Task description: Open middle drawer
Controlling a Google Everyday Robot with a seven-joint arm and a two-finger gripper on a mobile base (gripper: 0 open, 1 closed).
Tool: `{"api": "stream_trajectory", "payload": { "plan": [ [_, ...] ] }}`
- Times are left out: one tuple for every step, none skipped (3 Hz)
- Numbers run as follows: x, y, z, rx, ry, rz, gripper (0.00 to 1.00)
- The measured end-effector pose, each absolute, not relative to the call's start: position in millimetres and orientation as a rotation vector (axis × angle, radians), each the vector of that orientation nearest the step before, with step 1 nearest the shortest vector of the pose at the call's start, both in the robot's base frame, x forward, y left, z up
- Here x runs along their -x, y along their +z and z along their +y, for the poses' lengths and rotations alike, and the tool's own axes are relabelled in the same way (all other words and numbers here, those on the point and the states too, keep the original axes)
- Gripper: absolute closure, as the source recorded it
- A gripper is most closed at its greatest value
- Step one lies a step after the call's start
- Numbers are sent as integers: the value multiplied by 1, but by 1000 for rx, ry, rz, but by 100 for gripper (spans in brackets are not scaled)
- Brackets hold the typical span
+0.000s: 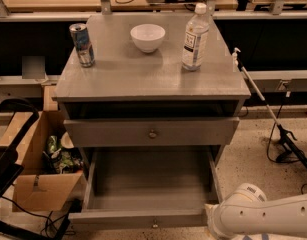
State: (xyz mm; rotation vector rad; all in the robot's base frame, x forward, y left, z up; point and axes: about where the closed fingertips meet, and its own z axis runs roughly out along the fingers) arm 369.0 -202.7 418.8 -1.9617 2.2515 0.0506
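A can (pixel 81 44) stands at ten o'clock on the table (pixel 118 79). The middle drawer (pixel 108 132) sits shut at centre, above the open bottom drawer (pixel 143 184). Only the arm (pixel 263 216) shows, at five o'clock. The end effector is out of view, so I cannot tell its state. It should probably rise level with the knob (pixel 152 133), pinch squarely and pull straight out.

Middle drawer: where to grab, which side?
Grip the small round knob at the centre of the middle drawer front, coming straight in from the front: the panel is flat, nothing else protrudes. Gripper out of view; only the arm shows lower right.
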Motion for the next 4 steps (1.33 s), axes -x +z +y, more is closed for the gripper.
{"api": "stream_trajectory", "payload": {
  "plan": [
    [-369,419,-203,1962,51,2252,100],
    [-369,419,-203,1962,51,2252,84],
    [-369,419,-203,1962,51,2252,60],
    [-369,419,-203,1962,51,2252,37]
  ]
}}
